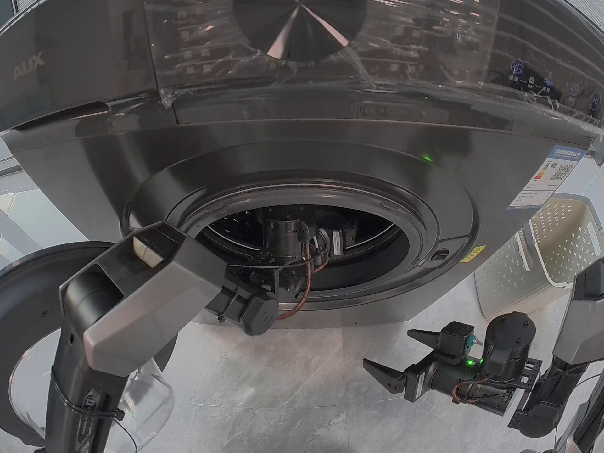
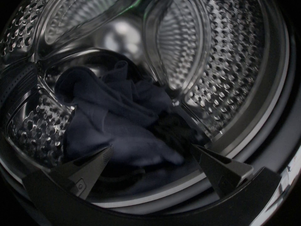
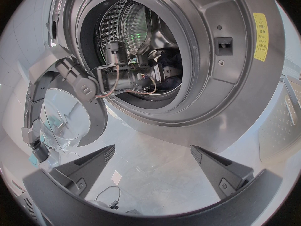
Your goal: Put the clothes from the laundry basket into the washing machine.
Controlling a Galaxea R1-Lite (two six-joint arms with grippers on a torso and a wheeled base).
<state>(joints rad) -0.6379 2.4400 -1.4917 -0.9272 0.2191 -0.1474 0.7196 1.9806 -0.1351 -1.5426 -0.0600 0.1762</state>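
The grey washing machine [image 1: 352, 127] stands in front of me with its round opening [image 1: 302, 240] uncovered. My left arm reaches into the drum through that opening. Inside, dark blue clothes [image 2: 116, 120] lie piled on the drum floor, and my left gripper [image 2: 152, 167] hangs open just in front of them with nothing between its fingers. My right gripper [image 1: 399, 353] is open and empty, low over the floor outside the machine, facing the opening [image 3: 131, 51]. The white laundry basket [image 1: 553, 246] stands to the right of the machine.
The machine's glass door [image 1: 38, 347] hangs open at the left, close beside my left arm; it also appears in the right wrist view [image 3: 69, 116]. Grey marbled floor [image 1: 302, 385] lies below the machine. A loose cable [image 3: 108, 195] lies on the floor.
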